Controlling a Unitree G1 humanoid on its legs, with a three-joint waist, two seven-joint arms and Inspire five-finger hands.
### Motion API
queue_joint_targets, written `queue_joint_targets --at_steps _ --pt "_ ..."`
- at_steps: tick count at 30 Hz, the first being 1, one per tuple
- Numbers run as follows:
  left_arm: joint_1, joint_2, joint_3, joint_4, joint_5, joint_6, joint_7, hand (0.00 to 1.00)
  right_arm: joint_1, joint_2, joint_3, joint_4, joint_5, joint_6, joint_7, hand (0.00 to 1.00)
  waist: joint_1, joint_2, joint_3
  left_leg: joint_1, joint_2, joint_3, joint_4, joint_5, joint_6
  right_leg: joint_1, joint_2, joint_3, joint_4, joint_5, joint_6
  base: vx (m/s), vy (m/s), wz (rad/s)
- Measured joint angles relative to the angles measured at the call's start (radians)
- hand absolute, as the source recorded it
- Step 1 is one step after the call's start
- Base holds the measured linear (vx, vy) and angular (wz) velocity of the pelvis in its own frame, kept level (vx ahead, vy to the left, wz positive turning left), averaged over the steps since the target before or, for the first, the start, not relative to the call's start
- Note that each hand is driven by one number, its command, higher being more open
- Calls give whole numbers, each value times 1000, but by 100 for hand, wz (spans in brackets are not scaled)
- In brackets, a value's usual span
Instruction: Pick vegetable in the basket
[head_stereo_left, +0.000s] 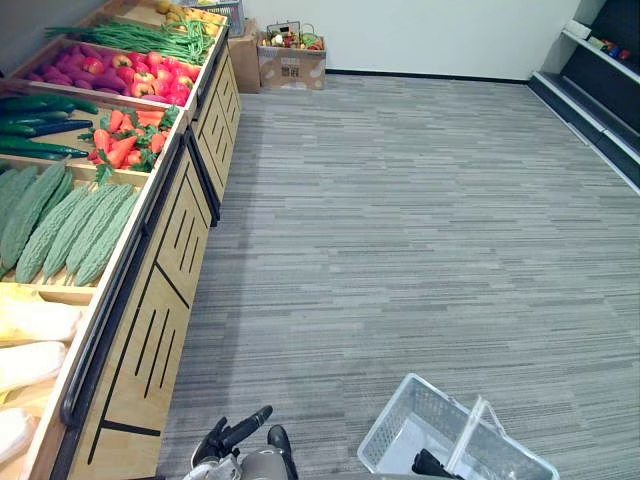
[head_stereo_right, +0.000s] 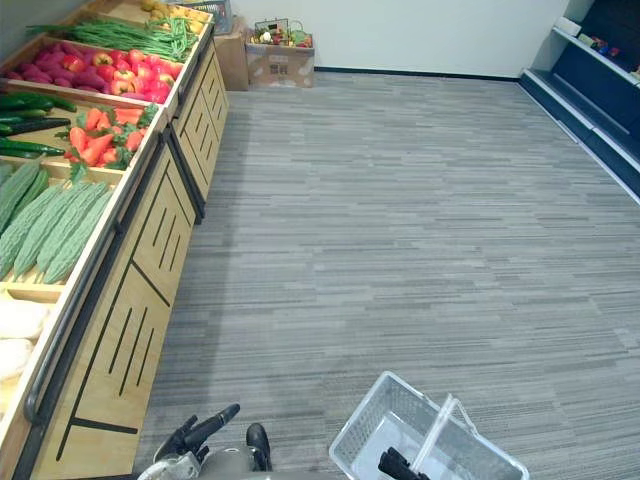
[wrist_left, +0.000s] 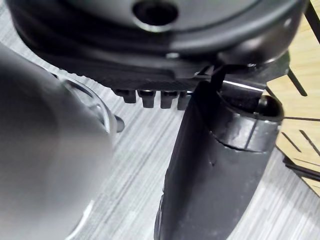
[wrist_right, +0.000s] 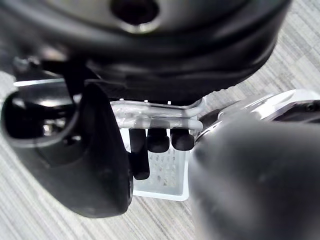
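Right hand (wrist_right: 100, 165), low on your right, is curled round the handle (head_stereo_left: 468, 432) of the basket (head_stereo_left: 400, 420). Left hand (head_stereo_left: 238, 438) is loose and empty. Veg are fwd-left on the stand (head_stereo_left: 150, 330). The gourds (head_stereo_left: 70, 225) lie lengthwise away from you, so the left arm's nearer.

Partly past the view's edges: basket (head_stereo_left: 393, 424), pale vegetables (head_stereo_left: 35, 320).

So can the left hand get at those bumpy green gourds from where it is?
Probably, with a lift: the left hand holds nothing and hangs low beside the stand's wooden front, while the gourds lie uncovered on top, past the dark rail.
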Motion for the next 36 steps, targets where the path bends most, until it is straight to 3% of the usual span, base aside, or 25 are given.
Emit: queue_joint_targets --at_steps 3,4,6,7,8,11,13,17,18,19,20,21,22,24,25,26,28,30,32,36 --pt "10 -3 -1 5 0 0 1 100 -2 -2 4 1 -31 -5 6 0 7 13 -10 53 -17 29 -55 2 -7 9 -14 -3 15 1 2 75 45 -28" --pt "12 -16 -3 16 0 0 -1 100 -2 -15 4 1 -38 -13 6 0 5 28 -21 62 -20 40 -79 -9 -9 -27 -18 -22 76 -4 11 41 95 -28" --pt "19 -23 -15 19 1 2 -3 100 -3 -33 1 -7 -35 -25 6 0 2 45 -31 85 -28 65 -122 -10 -9 -99 -42 -48 229 -32 51 31 105 -25" --pt "21 -22 -17 19 1 2 -1 100 -4 -37 -1 -13 -34 -26 6 0 1 45 -31 99 -35 70 -135 -10 -9 -123 -52 -57 288 -41 65 43 129 -6" --pt "25 -11 -39 18 1 2 3 100 -9 -40 -17 -25 -36 -24 9 0 0 33 -34 137 -58 72 -165 -11 -8 -176 -97 -69 452 -55 87 59 121 5" --pt "32 1 -50 17 0 -4 5 100 -13 -27 -38 -28 -43 -24 14 0 -9 9 -49 187 -94 38 -192 -20 6 -236 -163 -82 636 -74 93 118 65 32" --pt "32 6 -71 17 -2 -19 4 100 -21 -11 -38 -35 -58 -24 24 0 -20 2 -54 194 -86 -23 -192 -28 11 -261 -149 -134 618 -165 85 107 -12 66" --pt "20 -6 -91 16 -12 -26 5 100 -38 -19 -38 -48 -76 -26 57 0 -26 37 -39 186 -35 -145 -190 -31 5 -318 -55 -65 432 -182 85 52 -108 90" --pt "15 -9 -89 17 -18 -26 5 100 -44 -18 -38 -50 -75 -26 66 0 -28 43 -37 167 -23 -200 -190 -31 4 -341 -20 13 349 -169 90 2 -218 131" --pt "11 -6 -80 17 -17 -27 2 100 -48 -13 -39 -52 -75 -25 68 0 -28 35 -35 142 -26 -263 -190 -31 4 -349 -3 101 240 -136 91 7 -245 147" --pt "12 2 -67 15 -17 -27 -1 100 -47 -4 -38 -50 -75 -23 67 0 -26 10 -41 125 -47 -282 -188 -31 -3 -343 -11 142 158 -129 102 63 -254 159" --pt "3 27 -42 2 -15 -26 -9 100 -47 18 -39 -46 -75 -18 66 0 -27 -44 -39 77 -70 -225 -47 -65 -16 -327 -57 137 98 -46 141 214 -235 192" --pt "18 4 -7 -29 -15 -28 -7 100 -29 5 -42 -49 -74 -20 50 0 -24 -31 -29 32 -54 -183 116 -174 -9 -295 -44 77 133 4 135 316 -182 171" --pt "40 -40 30 -37 -11 -31 -5 100 -45 -16 -36 -58 -73 -10 47 0 -3 35 -15 65 -5 -205 114 -221 -21 -333 17 124 307 4 130 243 -62 93" --pt "59 -55 60 -43 -9 -23 1 100 -46 -24 -33 -81 -72 -13 50 0 -1 64 -11 91 16 -248 102 -227 -30 -365 54 175 357 -26 88 200 -76 98" --pt "62 -49 61 -49 4 -25 -2 100 -40 -10 -1 -79 -72 -5 56 0 0 48 -21 92 12 -298 101 -232 -40 -361 68 212 264 -31 56 162 -78 109" --pt "63 -31 70 -66 4 -24 -1 100 -30 28 14 -70 -73 -7 54 0 10 -7 -28 95 -16 -348 116 -252 -66 -344 41 218 202 35 37 208 -167 103" --pt "71 -47 67 -63 4 -18 3 100 -34 22 38 -68 -76 -13 52 0 19 18 -50 110 11 -379 97 -254 -82 -333 63 182 217 30 32 273 -210 55" --pt "72 -49 65 -62 6 -13 -8 100 -36 22 65 -67 -76 -22 53 0 29 18 -67 145 6 -401 20 -218 -105 -315 56 142 215 -6 7 272 -207 42" --pt "72 -47 4 -62 40 -20 -17 100 -40 11 35 -33 -81 -23 49 0 26 34 -80 161 -4 -410 -55 -142 -123 -257 35 61 161 -19 1 154 -156 69"
